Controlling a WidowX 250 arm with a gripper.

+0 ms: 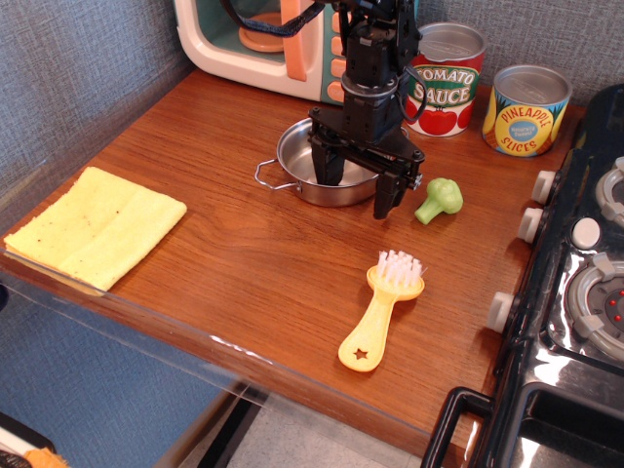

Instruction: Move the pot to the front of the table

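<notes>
One pot sits on the table, left of two cans. The gripper straddles its right rim, fingers wide. Right of the pot: one broccoli; nearer the front, one brush; far left, one cloth.

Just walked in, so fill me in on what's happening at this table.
A single robot arm has its claw open over the right side of the steel pot, one finger inside the bowl and the other outside its rim. The pot sits near the back of the wooden table, not gripped or lifted. A toy broccoli and yellow brush lie nearby.
</notes>
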